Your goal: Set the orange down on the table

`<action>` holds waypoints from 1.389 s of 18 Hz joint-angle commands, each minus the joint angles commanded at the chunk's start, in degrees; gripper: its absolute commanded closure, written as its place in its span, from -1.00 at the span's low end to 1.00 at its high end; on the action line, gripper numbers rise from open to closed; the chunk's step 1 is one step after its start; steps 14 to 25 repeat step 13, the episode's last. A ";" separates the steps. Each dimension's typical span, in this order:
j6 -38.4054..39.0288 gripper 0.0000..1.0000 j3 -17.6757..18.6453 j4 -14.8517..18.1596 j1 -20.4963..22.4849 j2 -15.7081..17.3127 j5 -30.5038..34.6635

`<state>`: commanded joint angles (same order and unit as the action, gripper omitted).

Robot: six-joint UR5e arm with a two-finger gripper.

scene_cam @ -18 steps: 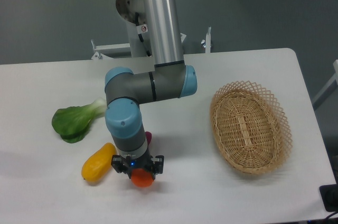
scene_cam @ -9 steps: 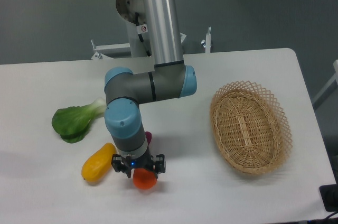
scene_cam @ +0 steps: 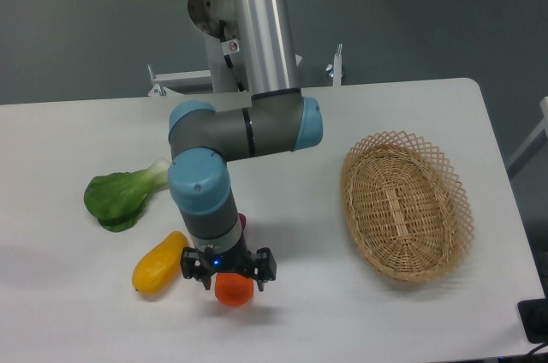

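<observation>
The orange [scene_cam: 233,289] is small, round and bright, and sits low at the white table's [scene_cam: 360,320] front left, directly under my gripper [scene_cam: 228,270]. The gripper points straight down over it. Its black fingers [scene_cam: 265,264] stand spread to either side of the fruit's top, wider than the fruit. The gripper body hides the upper part of the orange. A faint shadow lies right under the fruit on the tabletop.
A yellow mango-like fruit [scene_cam: 159,263] lies just left of the gripper. A green leafy vegetable [scene_cam: 120,197] is further left. A purple item [scene_cam: 242,221] peeks out behind the wrist. An oval wicker basket [scene_cam: 406,205] stands at the right.
The gripper has risen slightly, while the orange has stayed on the table. Its fingers have spread wider apart around the fruit.
</observation>
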<state>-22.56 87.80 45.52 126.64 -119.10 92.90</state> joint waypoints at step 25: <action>-17.16 -1.00 2.90 5.63 2.47 4.93 -0.09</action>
